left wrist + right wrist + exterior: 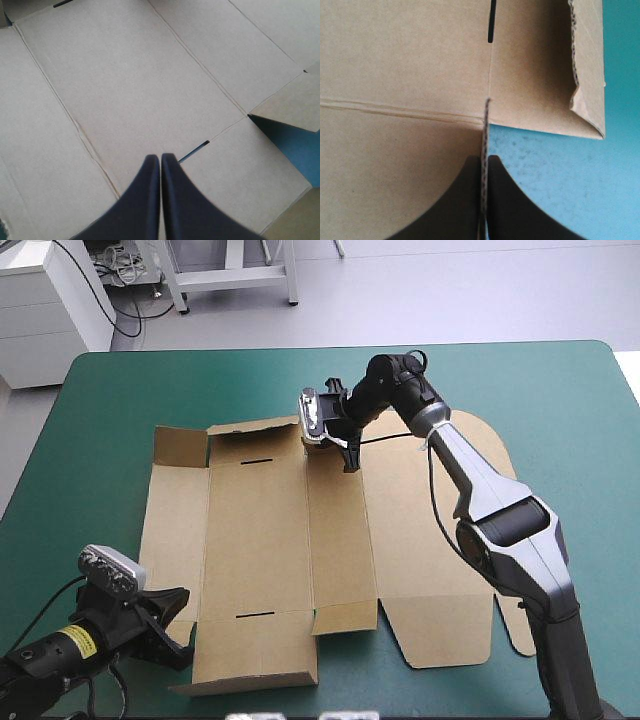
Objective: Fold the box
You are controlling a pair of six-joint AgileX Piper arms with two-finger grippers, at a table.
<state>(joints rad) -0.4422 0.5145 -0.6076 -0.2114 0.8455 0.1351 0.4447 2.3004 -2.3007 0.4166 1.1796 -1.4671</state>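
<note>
Left tool (160, 159) stands at the near left corner of the box (255, 540), fingers together in a pointed arch with nothing between them. One box: a brown cut sheet, mostly flat, at the middle of the worktop (580, 420), with end flaps partly raised and two slots (258, 460) in its central panel. Two tools: the right tool (484, 161) is clamped on an upright flap (484, 125) at the far end. Bare teal-green cover shows on every side of the sheet, widest at the far right.
</note>
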